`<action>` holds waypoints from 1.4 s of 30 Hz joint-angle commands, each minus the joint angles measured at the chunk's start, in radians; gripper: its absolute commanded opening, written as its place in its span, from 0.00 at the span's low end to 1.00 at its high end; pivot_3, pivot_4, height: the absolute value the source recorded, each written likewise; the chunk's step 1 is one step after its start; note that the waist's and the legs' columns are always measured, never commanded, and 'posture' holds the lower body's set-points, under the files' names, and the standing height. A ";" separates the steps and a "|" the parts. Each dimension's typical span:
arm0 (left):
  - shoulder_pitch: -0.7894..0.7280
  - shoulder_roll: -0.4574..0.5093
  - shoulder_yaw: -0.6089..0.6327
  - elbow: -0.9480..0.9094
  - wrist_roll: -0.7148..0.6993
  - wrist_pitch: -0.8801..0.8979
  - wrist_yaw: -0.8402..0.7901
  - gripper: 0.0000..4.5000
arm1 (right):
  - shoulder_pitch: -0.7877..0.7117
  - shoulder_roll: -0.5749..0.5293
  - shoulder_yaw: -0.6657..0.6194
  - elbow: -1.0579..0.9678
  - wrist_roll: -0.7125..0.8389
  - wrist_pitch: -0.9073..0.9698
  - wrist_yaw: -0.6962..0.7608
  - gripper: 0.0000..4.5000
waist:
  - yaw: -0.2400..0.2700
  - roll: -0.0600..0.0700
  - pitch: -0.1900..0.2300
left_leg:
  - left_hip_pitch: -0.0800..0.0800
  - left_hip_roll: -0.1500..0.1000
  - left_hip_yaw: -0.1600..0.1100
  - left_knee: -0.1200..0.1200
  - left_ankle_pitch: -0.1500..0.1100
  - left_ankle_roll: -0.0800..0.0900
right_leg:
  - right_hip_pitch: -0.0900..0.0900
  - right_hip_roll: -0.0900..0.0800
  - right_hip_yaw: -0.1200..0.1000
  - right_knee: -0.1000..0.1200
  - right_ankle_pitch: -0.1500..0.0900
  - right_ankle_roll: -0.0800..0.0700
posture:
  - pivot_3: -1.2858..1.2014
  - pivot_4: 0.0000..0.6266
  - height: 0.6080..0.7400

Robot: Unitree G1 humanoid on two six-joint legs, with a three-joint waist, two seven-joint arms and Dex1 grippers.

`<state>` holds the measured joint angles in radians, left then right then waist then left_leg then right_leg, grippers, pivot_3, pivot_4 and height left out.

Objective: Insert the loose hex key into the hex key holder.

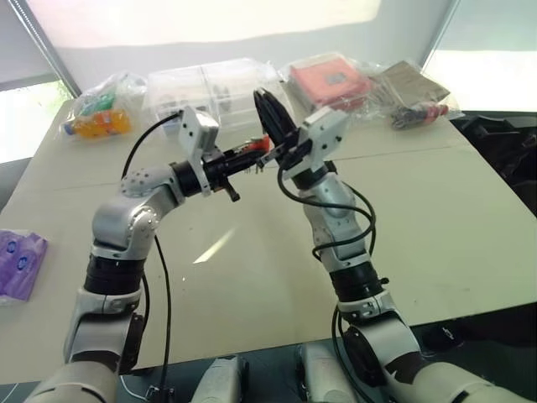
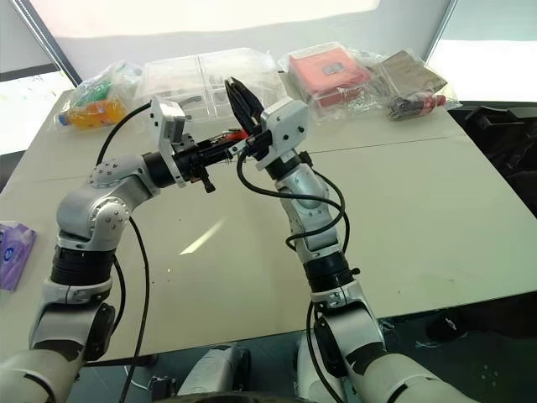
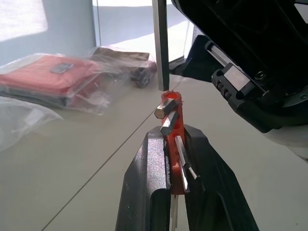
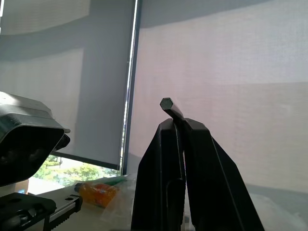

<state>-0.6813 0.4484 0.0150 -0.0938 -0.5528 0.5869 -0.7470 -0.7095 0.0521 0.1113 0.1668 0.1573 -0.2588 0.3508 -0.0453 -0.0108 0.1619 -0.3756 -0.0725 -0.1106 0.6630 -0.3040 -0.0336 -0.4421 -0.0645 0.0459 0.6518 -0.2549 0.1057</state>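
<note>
1. On my left, my left gripper point(image 3: 175, 159) is clenched on the hex key holder point(image 3: 174, 125), a small orange-red block held up in the air above the worktop point(image 1: 436, 227). Short metal keys stick out of the block toward the camera on that wrist.

2. The holder's free end points rightward, toward my other arm, so its open slot faces the incoming key.

3. In the middle, the loose hex key point(image 3: 160, 43) shows in the left wrist view as a thin grey rod. Its long axis runs straight toward the top of the holder, and its tip sits right at the block's upper edge. I cannot tell whether the tip is already inside a slot or only touching.

4. On my right, my right gripper point(image 4: 182, 126) is clenched on the loose hex key, whose hexagonal end pokes out just past the fingertips.

5. Judgement: the coming move turns on keeping the rod's axis lined up with the slot. The right arm carries the key, so it is the one to push along that axis while the left holds steady.
</note>
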 commanded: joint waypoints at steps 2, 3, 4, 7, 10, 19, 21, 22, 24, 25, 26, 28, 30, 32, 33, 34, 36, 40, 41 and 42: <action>-0.022 -0.004 0.035 -0.023 -0.015 -0.008 0.010 0.00 | -0.013 0.004 0.002 -0.036 -0.004 -0.008 -0.001 0.00 | 0.000 0.000 0.000 | 0.000 0.000 0.000 0.000 0.000 0.000 | 0.000 0.000 0.000 0.000 0.000 0.000 | 0.52 0.24 1.00; -0.022 -0.004 0.036 -0.023 -0.017 -0.007 0.011 0.00 | -0.013 0.004 0.002 -0.036 -0.004 -0.008 -0.002 0.00 | 0.000 0.000 0.000 | 0.000 0.000 0.000 0.000 0.000 0.000 | 0.000 0.000 0.000 0.000 0.000 0.000 | 0.52 0.24 1.00; -0.022 -0.005 0.037 -0.023 -0.017 -0.007 0.012 0.00 | -0.012 0.004 0.002 -0.035 -0.004 -0.009 -0.002 0.00 | 0.000 0.000 0.000 | 0.000 0.000 0.000 0.000 0.000 0.000 | 0.000 0.000 0.000 0.000 0.000 0.000 | 0.52 0.24 1.00; -0.021 -0.007 0.038 -0.023 -0.019 -0.008 0.015 0.00 | -0.011 0.002 0.000 -0.031 -0.005 -0.012 -0.002 0.00 | 0.000 0.000 0.000 | 0.000 0.000 0.000 0.000 0.000 0.000 | 0.000 0.000 0.000 0.000 0.000 0.000 | 0.52 0.24 1.00; -0.020 -0.009 0.038 -0.022 -0.019 -0.010 0.015 0.00 | -0.010 0.002 -0.001 -0.029 -0.006 -0.013 -0.002 0.00 | 0.000 0.000 0.000 | 0.000 0.000 0.000 0.000 0.000 0.000 | 0.000 0.000 0.000 0.000 0.000 0.000 | 0.52 0.24 1.00; -0.019 -0.009 0.044 -0.021 -0.021 -0.010 0.014 0.00 | -0.011 0.001 -0.005 -0.020 -0.011 -0.016 -0.004 0.00 | 0.000 0.000 0.000 | 0.000 0.000 0.000 0.000 0.000 0.000 | 0.000 0.000 0.000 0.000 0.000 0.000 | 0.52 0.24 1.00; -0.019 -0.008 0.045 -0.021 -0.022 -0.009 0.014 0.00 | -0.011 0.001 -0.007 -0.018 -0.012 -0.017 -0.005 0.00 | 0.000 0.000 0.000 | 0.000 0.000 0.000 0.000 0.000 0.000 | 0.000 0.000 0.000 0.000 0.000 0.000 | 0.52 0.24 1.00; -0.019 -0.008 0.047 -0.020 -0.023 -0.009 0.013 0.00 | -0.012 0.000 -0.008 -0.018 -0.013 -0.017 -0.005 0.00 | 0.000 0.000 0.000 | 0.000 0.000 0.000 0.000 0.000 0.000 | 0.000 0.000 0.000 0.000 0.000 0.000 | 0.52 0.24 1.00; -0.019 -0.008 0.048 -0.019 -0.024 -0.009 0.013 0.00 | -0.011 -0.001 -0.010 -0.018 -0.013 -0.018 -0.006 0.00 | 0.000 0.000 0.000 | 0.000 0.000 0.000 0.000 0.000 0.000 | 0.000 0.000 0.000 0.000 0.000 0.000 | 0.52 0.24 1.00; -0.019 -0.008 0.049 -0.020 -0.025 -0.009 0.013 0.00 | -0.011 -0.001 -0.011 -0.018 -0.014 -0.018 -0.006 0.00 | 0.000 0.000 0.000 | 0.000 0.000 0.000 0.000 0.000 0.000 | 0.000 0.000 0.000 0.000 0.000 0.000 | 0.52 0.24 1.00; -0.019 -0.008 0.049 -0.019 -0.025 -0.009 0.013 0.00 | -0.010 -0.001 -0.011 -0.018 -0.014 -0.018 -0.007 0.00 | 0.000 0.000 0.000 | 0.000 0.000 0.000 0.000 0.000 0.000 | 0.000 0.000 0.000 0.000 0.000 0.000 | 0.52 0.24 1.00; -0.020 -0.008 0.051 -0.018 -0.025 -0.010 0.013 0.00 | -0.009 -0.002 -0.012 -0.017 -0.014 -0.018 -0.007 0.00 | 0.000 0.000 0.000 | 0.000 0.000 0.000 0.000 0.000 0.000 | 0.000 0.000 0.000 0.000 0.000 0.000 | 0.52 0.24 1.00; -0.021 -0.008 0.052 -0.016 -0.027 -0.010 0.013 0.00 | -0.008 -0.002 -0.012 -0.018 -0.015 -0.017 -0.009 0.00 | 0.000 0.000 0.000 | 0.000 0.000 0.000 0.000 0.000 0.000 | 0.000 0.000 0.000 0.000 0.000 0.000 | 0.52 0.24 1.00; -0.022 -0.008 0.053 -0.015 -0.028 -0.011 0.013 0.00 | -0.007 -0.002 -0.011 -0.018 -0.016 -0.016 -0.010 0.00 | 0.000 0.000 0.000 | 0.000 0.000 0.000 0.000 0.000 0.000 | 0.000 0.000 0.000 0.000 0.000 0.000 | 0.52 0.24 1.00; -0.023 -0.008 0.053 -0.014 -0.029 -0.012 0.013 0.00 | -0.006 -0.002 -0.010 -0.019 -0.016 -0.016 -0.010 0.00 | 0.000 0.000 0.000 | 0.000 0.000 0.000 0.000 0.000 0.000 | 0.000 0.000 0.000 0.000 0.000 0.000 | 0.52 0.24 1.00; -0.023 -0.008 0.052 -0.013 -0.029 -0.012 0.013 0.00 | -0.006 -0.002 -0.010 -0.019 -0.015 -0.015 -0.009 0.00 | 0.000 0.000 0.000 | 0.000 0.000 0.000 0.000 0.000 0.000 | 0.000 0.000 0.000 0.000 0.000 0.000 | 0.52 0.24 1.00; -0.024 -0.008 0.051 -0.012 -0.030 -0.014 0.014 0.00 | -0.004 -0.002 -0.009 -0.020 -0.015 -0.014 -0.009 0.00 | 0.000 0.000 0.000 | 0.000 0.000 0.000 0.000 0.000 0.000 | 0.000 0.000 0.000 0.000 0.000 0.000 | 0.52 0.24 1.00; -0.026 -0.008 0.050 -0.010 -0.030 -0.015 0.015 0.00 | -0.001 -0.001 -0.005 -0.024 -0.016 -0.015 -0.007 0.00 | 0.000 0.000 0.000 | 0.000 0.000 0.000 0.000 0.000 0.000 | 0.000 0.000 0.000 0.000 0.000 0.000 | 0.52 0.24 1.00; -0.027 -0.008 0.050 -0.010 -0.031 -0.015 0.016 0.00 | 0.000 -0.001 -0.003 -0.025 -0.017 -0.015 -0.006 0.00 | 0.000 0.000 0.000 | 0.000 0.000 0.000 0.000 0.000 0.000 | 0.000 0.000 0.000 0.000 0.000 0.000 | 0.52 0.24 1.00; -0.028 -0.008 0.050 -0.009 -0.031 -0.015 0.016 0.00 | 0.001 0.000 -0.001 -0.026 -0.018 -0.015 -0.005 0.00 | 0.000 0.000 0.000 | 0.000 0.000 0.000 0.000 0.000 0.000 | 0.000 0.000 0.000 0.000 0.000 0.000 | 0.52 0.24 1.00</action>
<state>-0.6816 0.4374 0.0280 -0.0820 -0.5754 0.5869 -0.7331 -0.7079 0.0476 0.1101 0.1668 0.1404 -0.2598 0.3461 -0.0454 -0.0108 0.1619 -0.3756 -0.0725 -0.1106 0.6631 -0.3040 -0.0336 -0.4421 -0.0645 0.0459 0.6519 -0.2549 0.1057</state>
